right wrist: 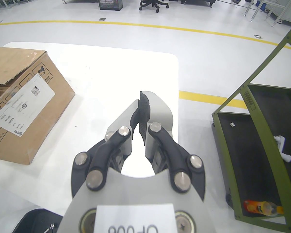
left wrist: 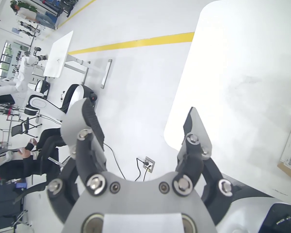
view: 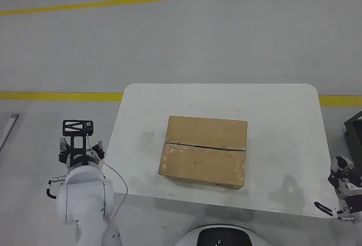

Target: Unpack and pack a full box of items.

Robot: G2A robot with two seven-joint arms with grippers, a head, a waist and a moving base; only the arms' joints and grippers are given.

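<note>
Box (view: 205, 150) sits closed at the middle of the table (view: 279, 104), so unpacking looks unstarted and all remains. Left gripper (left wrist: 139, 107) hangs spread, empty, at its nine o'clock; right gripper (right wrist: 142, 103), pinched on nothing, at four o'clock.

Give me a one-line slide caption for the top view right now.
Closed brown cardboard box on the white rounded table, flanked by the open left gripper and the shut right gripper.
</note>
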